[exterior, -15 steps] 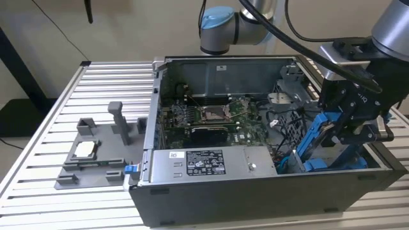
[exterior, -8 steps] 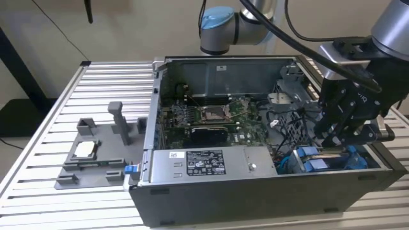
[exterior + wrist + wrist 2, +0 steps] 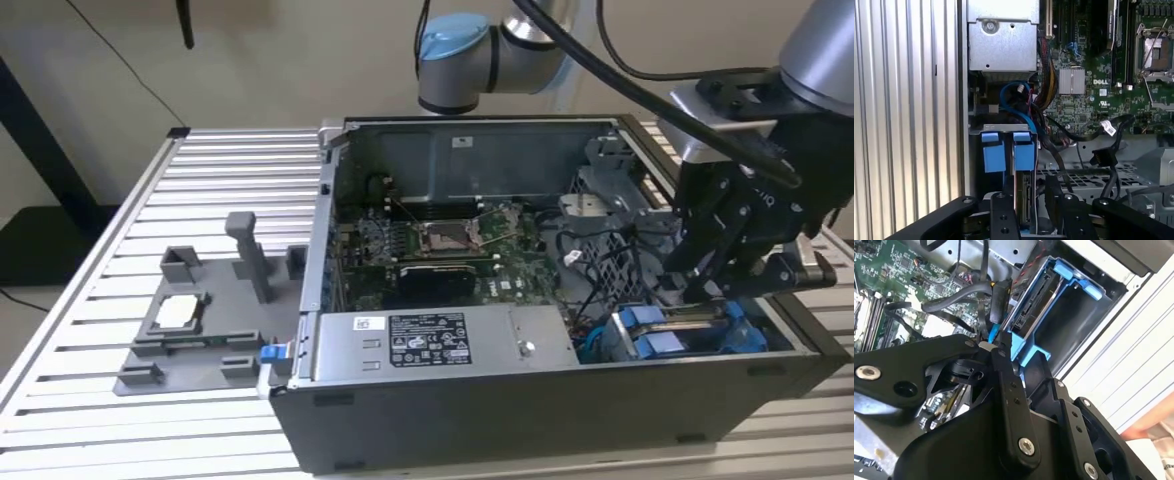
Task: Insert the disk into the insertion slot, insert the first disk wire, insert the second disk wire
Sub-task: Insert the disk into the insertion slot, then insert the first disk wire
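Blue-framed, the disk (image 3: 1024, 197) stands on edge inside the insertion slot (image 3: 1074, 325), just beneath the claw (image 3: 990, 346). A black connector (image 3: 996, 297) on a thin blue cable (image 3: 1013, 97) lies right beside the claw's tip, and the claw is partly open. Beyond the claw lies the green motherboard (image 3: 1089, 100) in the open computer case (image 3: 534, 400).

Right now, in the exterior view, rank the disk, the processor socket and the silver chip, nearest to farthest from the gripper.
1. Disk, just under the gripper.
2. Processor socket, mid-case.
3. Silver chip, grey tray, view's far left.
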`<action>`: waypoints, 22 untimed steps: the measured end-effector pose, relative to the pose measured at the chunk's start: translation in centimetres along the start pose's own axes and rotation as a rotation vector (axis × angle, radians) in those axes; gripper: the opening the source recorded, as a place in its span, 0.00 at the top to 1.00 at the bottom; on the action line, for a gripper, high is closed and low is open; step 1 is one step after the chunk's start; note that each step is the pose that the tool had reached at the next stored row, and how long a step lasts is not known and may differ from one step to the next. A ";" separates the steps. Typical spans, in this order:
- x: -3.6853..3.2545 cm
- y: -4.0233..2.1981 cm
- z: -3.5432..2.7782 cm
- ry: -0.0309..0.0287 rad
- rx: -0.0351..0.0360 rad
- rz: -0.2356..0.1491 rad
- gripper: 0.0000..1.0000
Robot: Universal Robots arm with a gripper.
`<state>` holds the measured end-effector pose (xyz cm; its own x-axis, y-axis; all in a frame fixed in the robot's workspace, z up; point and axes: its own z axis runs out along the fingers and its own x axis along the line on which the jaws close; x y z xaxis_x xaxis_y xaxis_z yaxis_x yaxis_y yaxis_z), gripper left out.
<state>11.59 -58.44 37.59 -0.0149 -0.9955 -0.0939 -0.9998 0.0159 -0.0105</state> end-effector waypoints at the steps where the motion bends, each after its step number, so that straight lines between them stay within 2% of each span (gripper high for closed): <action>1: -0.04 0.00 -0.34 0.0000 0.0018 0.000 0.62; 6: -0.20 0.06 -1.95 -0.0002 0.0090 -0.001 0.62; 8: -0.33 0.13 -2.24 -0.0006 0.0161 -0.001 0.62; 9: -0.38 0.17 -2.25 -0.0017 0.0273 -0.003 0.62; 10: -0.43 0.21 -2.26 -0.0042 0.0415 -0.004 0.62; 13: -0.63 0.36 -2.24 -0.0156 0.0889 -0.008 0.62; 15: -0.86 0.42 -2.22 -0.0226 0.1148 -0.010 0.62; 19: -1.49 0.44 -2.16 -0.0312 0.1693 -0.016 0.62; 20: -1.69 0.44 -2.14 -0.0323 0.1806 -0.017 0.62; 21: -1.94 0.45 -2.10 -0.0327 0.1862 -0.020 0.62; 22: -2.20 0.48 -2.04 -0.0332 0.1874 -0.024 0.62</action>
<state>11.12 -56.44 39.83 0.0122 -0.9922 -0.1241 -0.9801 0.0127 -0.1980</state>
